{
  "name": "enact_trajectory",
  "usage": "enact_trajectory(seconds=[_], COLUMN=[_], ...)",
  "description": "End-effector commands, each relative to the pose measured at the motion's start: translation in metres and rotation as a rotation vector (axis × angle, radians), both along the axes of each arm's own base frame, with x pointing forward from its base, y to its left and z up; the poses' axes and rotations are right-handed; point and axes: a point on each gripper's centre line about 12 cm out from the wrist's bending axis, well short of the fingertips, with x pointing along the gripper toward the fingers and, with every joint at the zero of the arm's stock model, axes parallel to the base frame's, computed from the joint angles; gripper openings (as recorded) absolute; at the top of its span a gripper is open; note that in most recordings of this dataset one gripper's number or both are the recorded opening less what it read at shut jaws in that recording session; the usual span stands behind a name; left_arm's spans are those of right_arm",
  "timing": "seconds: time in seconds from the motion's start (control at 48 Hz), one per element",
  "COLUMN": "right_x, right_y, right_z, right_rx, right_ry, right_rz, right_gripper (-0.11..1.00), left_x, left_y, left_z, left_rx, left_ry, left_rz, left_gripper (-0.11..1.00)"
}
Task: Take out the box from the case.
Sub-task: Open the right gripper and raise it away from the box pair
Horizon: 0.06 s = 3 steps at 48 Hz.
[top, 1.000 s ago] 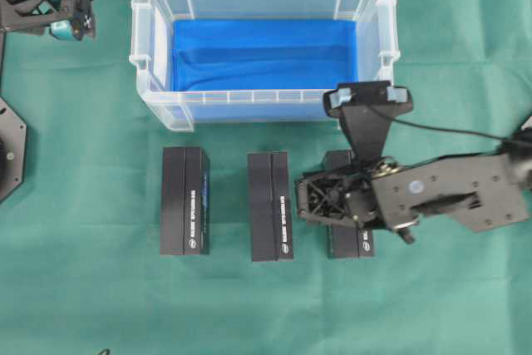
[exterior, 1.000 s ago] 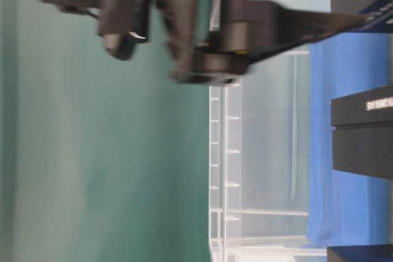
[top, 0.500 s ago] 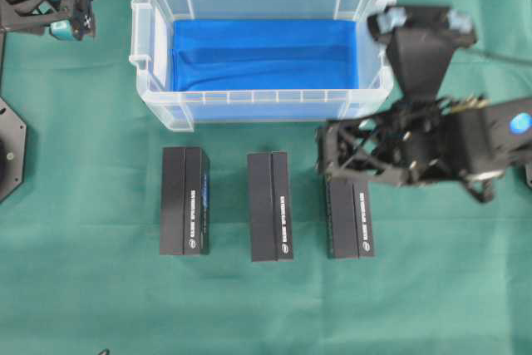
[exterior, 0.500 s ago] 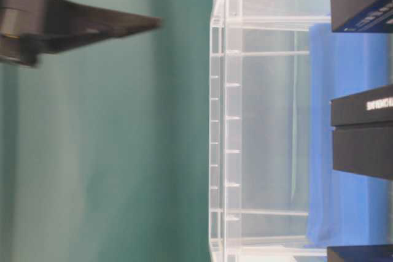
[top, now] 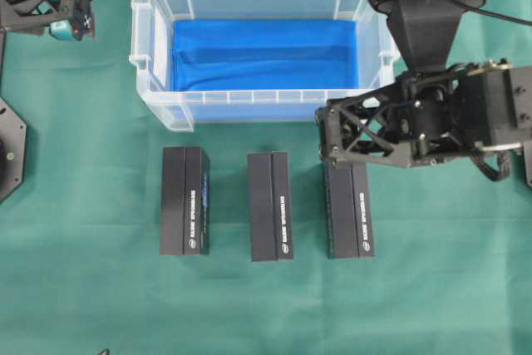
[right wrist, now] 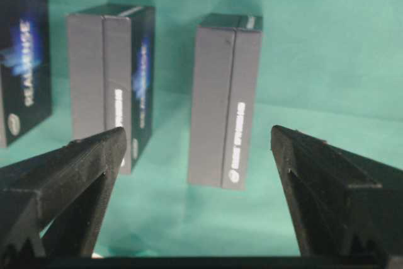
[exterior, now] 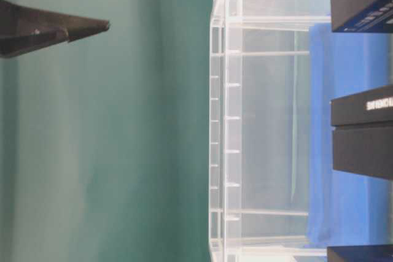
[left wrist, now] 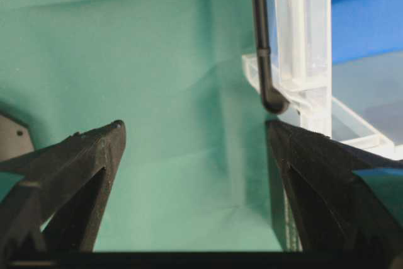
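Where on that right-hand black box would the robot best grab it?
Probably from above, across the narrow width of the right-hand box. It stands on edge, long and slim, apart from the middle box, so the open right tool could straddle its mid-length.

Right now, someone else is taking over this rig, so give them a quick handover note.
Left gripper: open, empty, parked beside the case's left corner.
Right gripper: open, empty, above the rightmost box.
Three black boxes stand in a row on the green cloth in front of the case: left box, middle box, rightmost.
Case shows only its blue lining.
Done: no box remains inside.
Left: apparently nothing.
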Motion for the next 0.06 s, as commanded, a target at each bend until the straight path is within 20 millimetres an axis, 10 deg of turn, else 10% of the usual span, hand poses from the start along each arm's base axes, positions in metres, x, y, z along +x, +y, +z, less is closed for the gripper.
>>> enact_trajectory(seconds=[0.0, 0.042], right_x=[-0.0132, -0.0206], right_y=[0.0014, 0.0018], right_z=[0.0103, 0.0096], right_rx=[0.022, 0.033], right_ry=[-0.009, 0.008], right_rz=[0.011, 0.012], right_gripper=[0.92, 0.92], left_x=[-0.001, -0.0014], left_y=[-0.0012, -0.0015], left_z=[0.006, 0.0067], left_rx=[0.005, 0.004], left_ry=[-0.013, -0.013], left_rz=[-0.002, -0.002], left_gripper=[0.94, 0.94])
